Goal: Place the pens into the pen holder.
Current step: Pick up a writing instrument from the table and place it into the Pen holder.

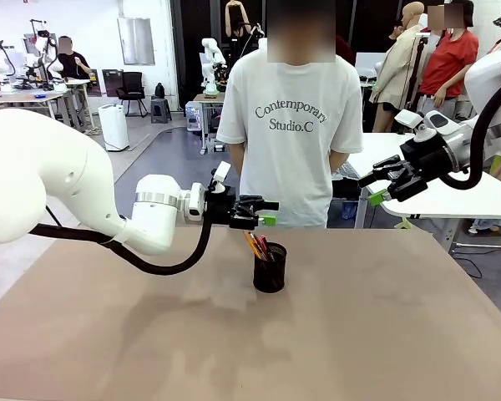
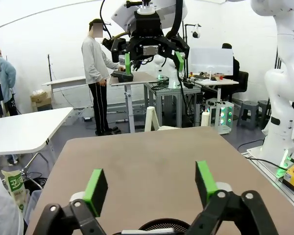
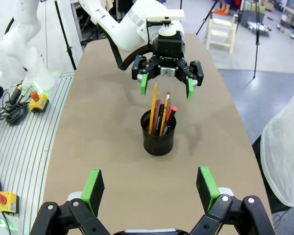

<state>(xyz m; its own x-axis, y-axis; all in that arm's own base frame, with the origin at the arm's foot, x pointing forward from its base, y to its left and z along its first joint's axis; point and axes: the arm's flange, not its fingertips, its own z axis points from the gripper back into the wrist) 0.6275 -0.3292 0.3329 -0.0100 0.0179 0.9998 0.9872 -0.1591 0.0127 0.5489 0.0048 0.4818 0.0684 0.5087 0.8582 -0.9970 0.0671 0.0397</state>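
Standing pens (image 3: pixel 160 115) inside pen holder (image 3: pixel 158 139)

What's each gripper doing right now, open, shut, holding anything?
Left gripper: open, empty, hanging above the pen holder.
Right gripper: open, empty, raised off to the side.

The small black wire-mesh cylindrical pen holder (image 3: pixel 158 133) stands upright at the centre of the frame in the right wrist view. The thin pens (image 3: pixel 160 115), orange-yellow, pinkish-brown and black with a red end, stand inside it, leaning slightly.
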